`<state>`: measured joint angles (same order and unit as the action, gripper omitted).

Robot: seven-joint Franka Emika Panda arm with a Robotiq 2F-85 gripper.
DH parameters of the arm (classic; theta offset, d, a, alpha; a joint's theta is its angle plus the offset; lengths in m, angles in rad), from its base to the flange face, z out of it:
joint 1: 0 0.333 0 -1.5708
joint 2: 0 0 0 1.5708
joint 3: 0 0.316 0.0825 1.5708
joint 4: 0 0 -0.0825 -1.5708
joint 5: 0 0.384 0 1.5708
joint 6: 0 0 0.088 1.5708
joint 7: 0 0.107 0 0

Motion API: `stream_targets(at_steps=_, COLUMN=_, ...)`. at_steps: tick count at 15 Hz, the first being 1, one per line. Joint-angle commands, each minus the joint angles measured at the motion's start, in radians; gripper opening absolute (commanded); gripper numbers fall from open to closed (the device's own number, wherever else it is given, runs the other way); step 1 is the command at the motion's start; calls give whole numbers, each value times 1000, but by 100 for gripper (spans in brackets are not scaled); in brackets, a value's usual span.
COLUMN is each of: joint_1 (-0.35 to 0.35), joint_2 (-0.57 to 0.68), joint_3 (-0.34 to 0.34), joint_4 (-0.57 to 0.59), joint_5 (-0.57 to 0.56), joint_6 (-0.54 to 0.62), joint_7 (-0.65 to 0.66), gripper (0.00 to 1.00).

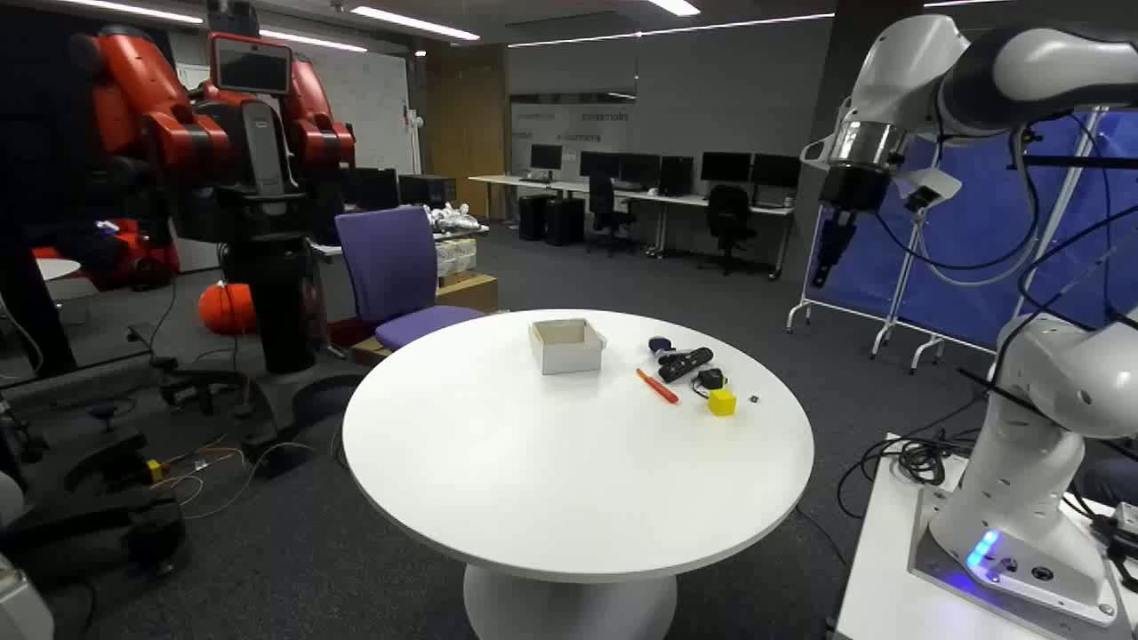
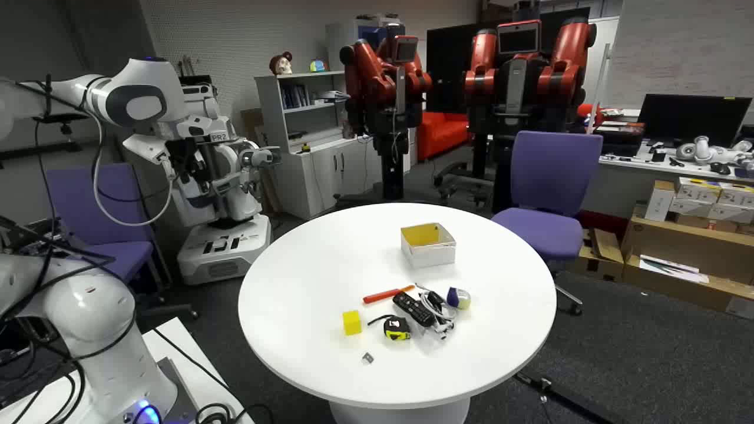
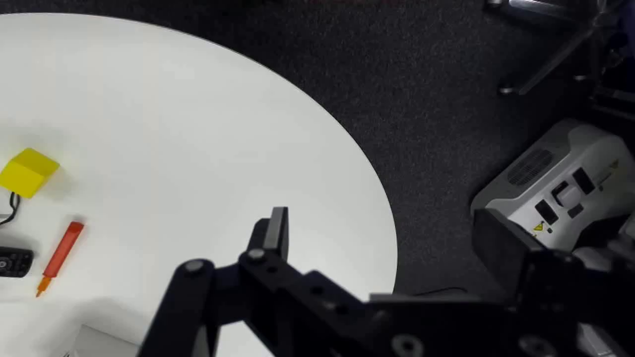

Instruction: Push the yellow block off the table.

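Note:
The yellow block stands on the round white table, towards the robot's side; it also shows in an exterior view and at the left edge of the wrist view. The table shows in an exterior view and in the wrist view. My gripper hangs high in the air, above table height and well apart from the block. In the wrist view the gripper is wide open with nothing between its fingers; table edge and dark floor show behind them.
Near the block lie a red-orange stick, a black remote, a tape measure, a white cable and a small grey piece. An open white box stands farther off. A purple chair stands by the table.

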<state>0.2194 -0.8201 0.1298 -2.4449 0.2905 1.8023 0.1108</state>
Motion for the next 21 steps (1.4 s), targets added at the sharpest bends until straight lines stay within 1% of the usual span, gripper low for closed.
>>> stream_targets(at_steps=1, joint_1=-19, joint_2=-1, joint_3=12, joint_4=4, joint_5=10, joint_6=-7, joint_7=-10, gripper=100)
stream_targets(at_steps=3, joint_1=-39, joint_2=13, joint_3=8, joint_4=2, joint_5=-9, joint_6=15, joint_7=-12, gripper=100)
stream_targets(at_steps=7, joint_1=-112, joint_2=53, joint_3=-46, joint_4=-8, joint_5=-65, joint_6=24, joint_7=-42, gripper=100)
stream_targets(at_steps=10, joint_1=-180, joint_2=106, joint_3=-118, joint_4=-30, joint_5=-119, joint_6=72, joint_7=-95, gripper=100)
stream_targets(at_steps=11, joint_1=-205, joint_2=125, joint_3=-143, joint_4=-36, joint_5=-145, joint_6=96, joint_7=-116, gripper=100)
stream_targets(at_steps=13, joint_1=-245, joint_2=165, joint_3=-203, joint_4=-34, joint_5=-210, joint_6=108, joint_7=-183, gripper=100)
stream_targets(at_steps=15, joint_1=-289, joint_2=197, joint_3=-249, joint_4=-41, joint_5=-266, joint_6=164, joint_7=-219, gripper=100)
stream_targets(at_steps=17, joint_1=-319, joint_2=232, joint_3=-287, joint_4=-36, joint_5=-300, joint_6=216, joint_7=-245, gripper=100)
stream_targets(at_steps=19, joint_1=-346, joint_2=257, joint_3=-313, joint_4=-29, joint_5=-338, joint_6=242, joint_7=-267, gripper=100)
stream_targets(at_steps=20, joint_1=-355, joint_2=268, joint_3=-322, joint_4=-26, joint_5=-347, joint_6=250, joint_7=-269, gripper=100)
stream_targets(at_steps=21, joint_1=-340, joint_2=247, joint_3=-309, joint_4=-37, joint_5=-320, joint_6=220, joint_7=-245, gripper=100)
